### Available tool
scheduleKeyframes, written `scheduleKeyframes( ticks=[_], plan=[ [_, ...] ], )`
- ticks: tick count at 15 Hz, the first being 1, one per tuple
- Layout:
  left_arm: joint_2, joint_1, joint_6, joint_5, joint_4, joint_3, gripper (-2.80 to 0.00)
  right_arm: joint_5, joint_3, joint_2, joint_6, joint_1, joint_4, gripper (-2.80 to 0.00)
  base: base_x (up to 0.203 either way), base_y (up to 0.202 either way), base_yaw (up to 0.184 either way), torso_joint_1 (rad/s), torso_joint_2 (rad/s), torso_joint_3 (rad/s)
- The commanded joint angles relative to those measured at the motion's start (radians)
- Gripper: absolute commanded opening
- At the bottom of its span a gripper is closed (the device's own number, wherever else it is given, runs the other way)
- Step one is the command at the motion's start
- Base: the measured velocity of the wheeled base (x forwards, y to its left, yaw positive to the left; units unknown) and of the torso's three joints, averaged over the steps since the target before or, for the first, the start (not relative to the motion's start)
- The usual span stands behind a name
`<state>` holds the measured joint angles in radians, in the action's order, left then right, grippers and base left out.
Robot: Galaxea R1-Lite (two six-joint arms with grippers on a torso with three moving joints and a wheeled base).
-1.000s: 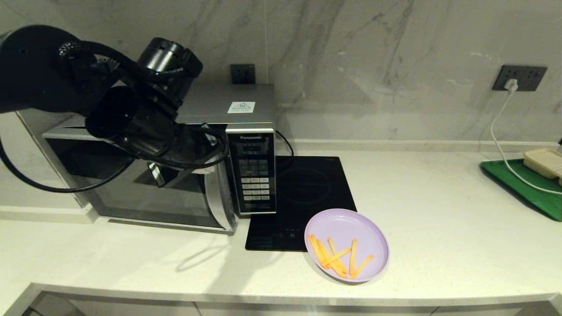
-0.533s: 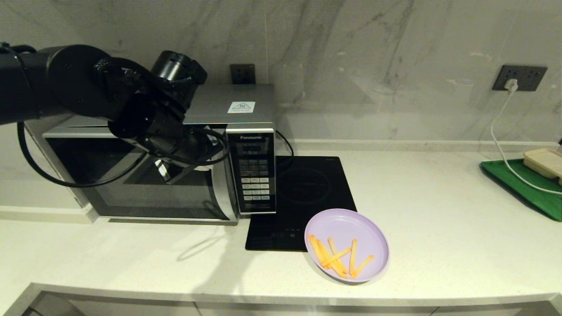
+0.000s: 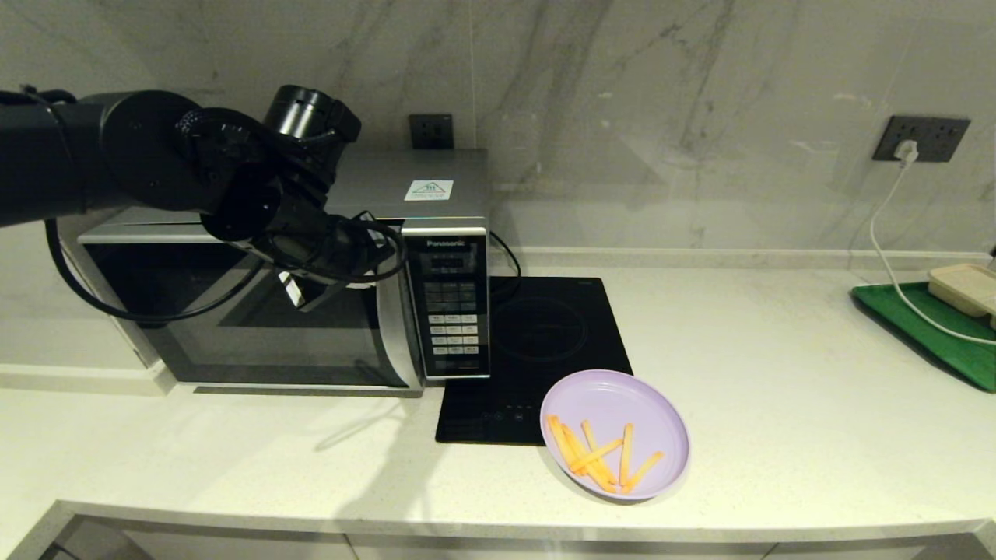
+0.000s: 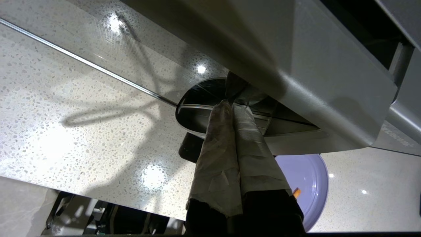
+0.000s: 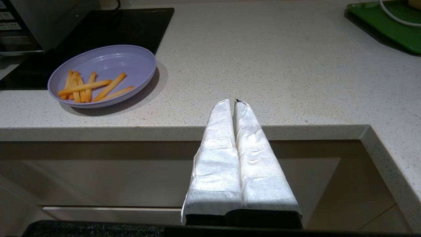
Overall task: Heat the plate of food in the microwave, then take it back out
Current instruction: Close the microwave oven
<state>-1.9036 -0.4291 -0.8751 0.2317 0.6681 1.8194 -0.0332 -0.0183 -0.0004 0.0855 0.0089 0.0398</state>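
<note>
The silver-grey microwave point(image 3: 443, 194) stands at the back left of the counter, its dark glass door point(image 3: 233, 327) still slightly ajar. My left gripper point(image 4: 232, 104) is shut and empty, its wrapped fingertips resting against the door beside the curved handle strip point(image 3: 393, 334). The lilac plate point(image 3: 615, 404) with several orange fries point(image 3: 595, 455) lies on the counter near the front edge, to the right of the microwave, and shows too in the right wrist view point(image 5: 108, 62). My right gripper point(image 5: 234, 102) is shut and empty, hovering at the counter's front edge, right of the plate.
A flat black induction hob point(image 3: 545, 334) lies between the microwave and the plate; the plate's rim overlaps its front corner. At the far right sit a green tray point(image 3: 926, 327) with a beige box point(image 3: 965, 286) and a white cable point(image 3: 887, 257) from a wall socket.
The microwave door has swung from ajar to nearly shut, my left gripper following it inward. The plate and right arm have not moved.
</note>
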Motion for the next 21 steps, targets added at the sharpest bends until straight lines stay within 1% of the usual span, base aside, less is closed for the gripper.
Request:
scheduleKeyframes(
  ticks=[1,3,5,7,10,13,15,17,18,19,21],
  plan=[
    [0.0,0.0,-0.004,0.001,-0.005,0.006,-2.8,-0.001,0.0,0.0,0.0,0.0,0.0,-2.8,0.0,0.0,0.0,0.0,0.0,0.0],
    [0.0,0.001,-0.004,0.003,-0.005,0.017,-2.8,-0.001,0.0,0.0,0.0,0.0,0.0,-2.8,0.0,0.0,0.0,0.0,0.0,0.0],
    [-0.002,0.003,-0.005,0.021,-0.005,0.018,-2.8,-0.001,0.0,0.0,0.0,0.0,0.0,-2.8,0.0,0.0,0.0,0.0,0.0,0.0],
    [-0.002,0.003,0.012,0.024,-0.008,0.02,-2.8,-0.001,0.0,0.0,0.0,0.0,0.0,-2.8,0.0,0.0,0.0,0.0,0.0,0.0],
    [-0.011,0.003,0.035,0.031,-0.053,0.017,-2.8,-0.001,0.0,0.0,0.0,0.0,0.0,-2.8,0.0,0.0,0.0,0.0,0.0,0.0],
    [-0.01,0.001,0.036,0.032,-0.054,0.017,-2.8,-0.001,0.0,0.0,0.0,0.0,0.0,-2.8,0.0,0.0,0.0,0.0,0.0,0.0],
    [0.013,-0.01,0.035,0.034,-0.052,0.013,-2.8,-0.001,0.0,0.0,0.0,0.0,0.0,-2.8,0.0,0.0,0.0,0.0,0.0,0.0],
    [0.064,-0.036,0.036,0.043,-0.05,-0.004,-2.8,-0.001,0.0,0.0,0.0,0.0,0.0,-2.8,0.0,0.0,0.0,0.0,0.0,0.0],
    [0.095,-0.048,0.038,0.052,-0.049,-0.024,-2.8,-0.001,0.0,0.0,0.0,0.0,0.0,-2.8,0.0,0.0,0.0,0.0,0.0,0.0],
    [0.132,-0.066,0.048,0.074,-0.05,-0.058,-2.8,-0.001,0.0,0.0,0.0,0.0,0.0,-2.8,0.0,0.0,0.0,0.0,0.0,0.0],
    [0.199,-0.085,0.127,0.169,-0.059,-0.108,-2.8,-0.001,0.0,0.0,-0.001,0.0,0.0,-2.8,0.0,0.0,0.0,0.0,0.0,0.0]
  ],
)
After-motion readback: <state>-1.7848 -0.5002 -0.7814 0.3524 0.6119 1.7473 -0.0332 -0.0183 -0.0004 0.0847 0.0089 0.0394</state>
